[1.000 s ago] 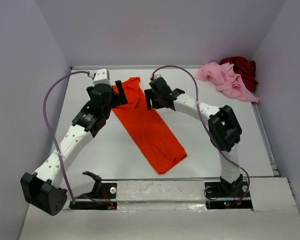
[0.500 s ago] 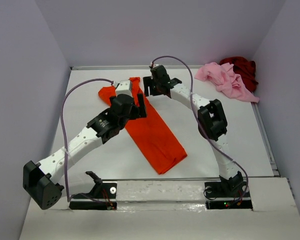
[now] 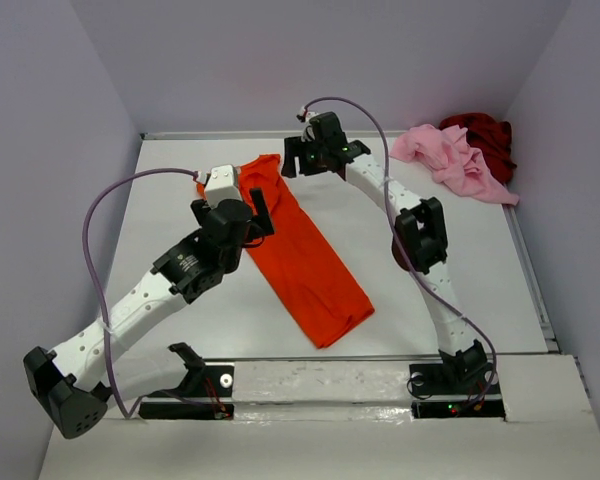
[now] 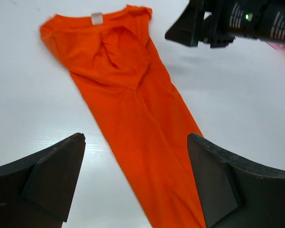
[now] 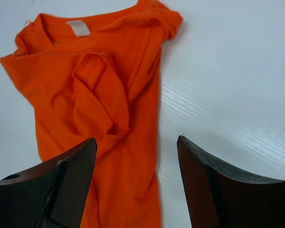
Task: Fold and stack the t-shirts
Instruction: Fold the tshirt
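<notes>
Orange t-shirt (image 3: 305,262), pink t-shirt (image 3: 450,160) — dark red t-shirt (image 3: 488,134)

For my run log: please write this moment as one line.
orange t-shirt: folded lengthwise, flat on table | pink t-shirt, dark red t-shirt: heaped, far right corner | left jaws: open, empty | right jaws: open, empty
</notes>
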